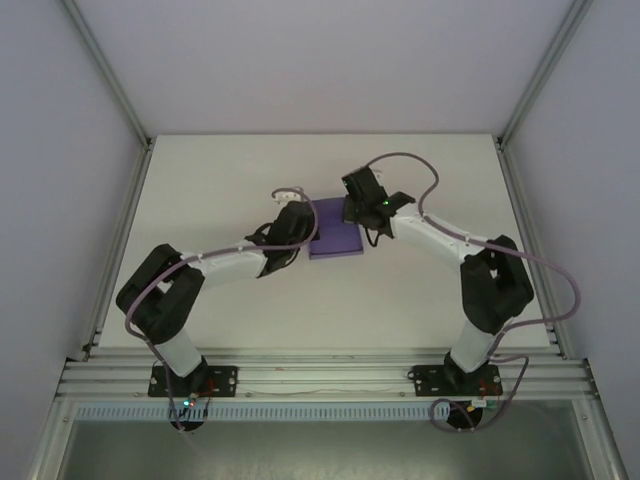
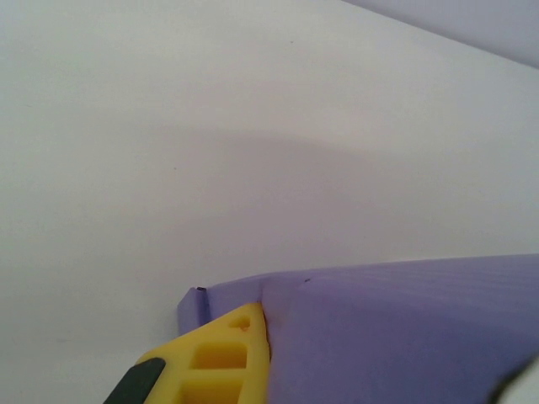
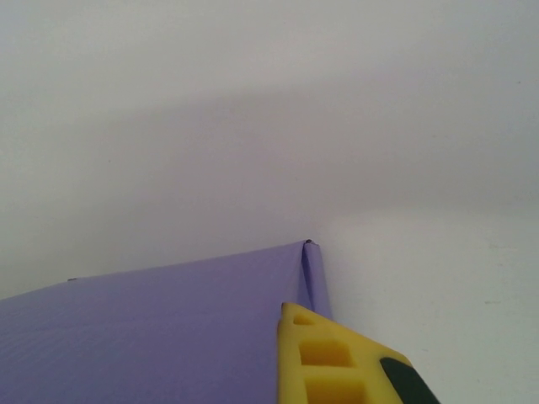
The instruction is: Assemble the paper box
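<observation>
Across the whole floor of the enclosure stretched the flat white counter [image 1: 220, 180], open and bare from its far edge down to the ribbed aluminium rail [image 1: 320, 375] at the near side, where both arm bases were bolted. Pale walls [image 1: 50, 150] and slanting metal posts [image 1: 105, 70] closed it off on the left, right and far sides.

The left arm [image 1: 230, 262] and right arm [image 1: 440, 235] reached inward from their corners and met near the middle, leaving free counter behind and in front of them. A grey cable [image 1: 404, 154] looped above the right wrist.

Between the two wrists hung the purple paper box [image 1: 335, 240] of thin matte card, held above the counter and well apart from every edge.

The left fingers [image 1: 300, 225] were clenched on its left side; in the left wrist view one yellow finger [image 2: 223, 349] pressed against the card beside a raised corner. The right fingers [image 1: 362, 205] were clenched on the right side of its far edge, with a yellow finger [image 3: 324, 353] tight against the card's folded corner in the right wrist view.
</observation>
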You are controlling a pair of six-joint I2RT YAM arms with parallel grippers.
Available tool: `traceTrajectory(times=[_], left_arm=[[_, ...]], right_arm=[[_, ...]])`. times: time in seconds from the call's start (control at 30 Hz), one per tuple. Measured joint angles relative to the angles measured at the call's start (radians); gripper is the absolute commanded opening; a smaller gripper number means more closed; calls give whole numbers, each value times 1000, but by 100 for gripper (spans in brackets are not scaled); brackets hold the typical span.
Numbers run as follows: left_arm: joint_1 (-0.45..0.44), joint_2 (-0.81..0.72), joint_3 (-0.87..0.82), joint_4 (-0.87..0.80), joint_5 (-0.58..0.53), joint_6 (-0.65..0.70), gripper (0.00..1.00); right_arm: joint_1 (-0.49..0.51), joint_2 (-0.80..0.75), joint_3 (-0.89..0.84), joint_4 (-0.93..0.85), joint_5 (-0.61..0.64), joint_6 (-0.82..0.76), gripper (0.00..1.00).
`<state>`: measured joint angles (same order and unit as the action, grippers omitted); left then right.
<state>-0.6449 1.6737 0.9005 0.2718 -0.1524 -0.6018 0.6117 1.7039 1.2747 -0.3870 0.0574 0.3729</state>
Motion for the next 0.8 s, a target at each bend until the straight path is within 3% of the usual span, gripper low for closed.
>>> traceTrajectory(times=[0.2, 0.43, 0.53, 0.8], left_arm=[[-50, -40, -129, 147, -57, 49, 0], [-103, -41, -143, 154, -122, 106, 0], [-114, -62, -167, 148, -122, 126, 8], [-140, -113, -230, 127, -71, 140, 8]], right_arm=[[60, -86, -152, 105, 77, -17, 0], [74, -134, -265, 229, 125, 1, 0], [94, -160, -325, 277, 156, 0, 0], [127, -209, -441, 388, 175, -14, 0]])
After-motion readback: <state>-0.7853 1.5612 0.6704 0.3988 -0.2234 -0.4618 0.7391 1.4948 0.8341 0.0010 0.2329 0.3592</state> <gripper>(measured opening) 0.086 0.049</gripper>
